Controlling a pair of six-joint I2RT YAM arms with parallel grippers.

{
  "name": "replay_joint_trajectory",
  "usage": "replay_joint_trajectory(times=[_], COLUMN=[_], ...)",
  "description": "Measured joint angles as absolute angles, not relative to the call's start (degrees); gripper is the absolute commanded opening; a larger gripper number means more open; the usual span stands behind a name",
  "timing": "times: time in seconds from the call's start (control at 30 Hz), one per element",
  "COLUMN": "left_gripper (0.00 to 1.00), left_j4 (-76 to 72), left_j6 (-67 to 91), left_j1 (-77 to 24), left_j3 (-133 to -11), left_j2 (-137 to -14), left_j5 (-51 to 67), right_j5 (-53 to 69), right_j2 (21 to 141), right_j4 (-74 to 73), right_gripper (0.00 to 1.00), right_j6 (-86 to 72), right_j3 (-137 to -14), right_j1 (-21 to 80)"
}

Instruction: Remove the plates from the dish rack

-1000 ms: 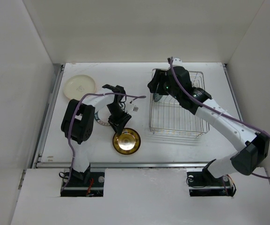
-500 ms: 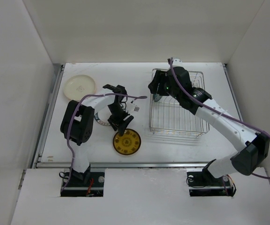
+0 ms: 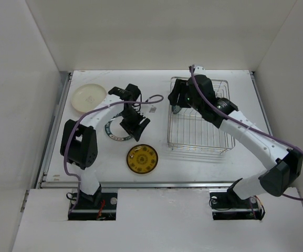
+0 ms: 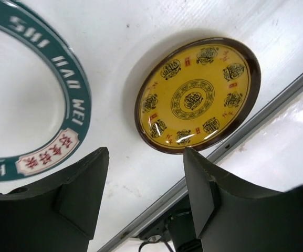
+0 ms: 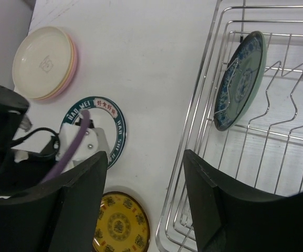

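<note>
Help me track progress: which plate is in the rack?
The blue patterned plate, standing on edge in the rack; the others lie flat on the table.

White table (image 3: 156, 92): dish rack (image 3: 197, 149), yellow plate (image 3: 142, 158), teal-rimmed plate (image 3: 113, 129), plate stack (image 3: 89, 97)

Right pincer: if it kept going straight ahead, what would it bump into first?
The right pincer would likely meet bare table, between the teal-rimmed plate and the dish rack; depth is unclear.

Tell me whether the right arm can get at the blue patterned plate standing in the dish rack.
Probably yes. The right gripper hangs open near the blue patterned plate, which stands alone on edge in the dish rack with nothing over it; only wire dividers flank it.
</note>
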State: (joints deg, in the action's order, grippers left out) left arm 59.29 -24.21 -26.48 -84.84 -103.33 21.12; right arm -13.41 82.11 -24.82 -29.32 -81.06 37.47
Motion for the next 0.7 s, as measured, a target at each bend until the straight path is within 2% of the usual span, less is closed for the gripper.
replay_joint_trajectory(times=[0.37, 0.7], left_gripper=[0.58, 0.68], left_j4=[56.71, 48.60], left_j6=[-15.27, -8.71], left_j1=[-21.30, -17.26], left_j3=[-90.83, -88.68], left_j2=[-94.85, -86.24], left_j5=[12.29, -10.44], right_j5=[-16.60, -24.10], right_j2=[84.60, 97.32], right_j4=[-29.95, -38.15], right_gripper=[0.71, 0.71], right_j6=[-29.50, -29.85], right_j3=[-86.74, -97.38], right_j1=[33.58, 29.32])
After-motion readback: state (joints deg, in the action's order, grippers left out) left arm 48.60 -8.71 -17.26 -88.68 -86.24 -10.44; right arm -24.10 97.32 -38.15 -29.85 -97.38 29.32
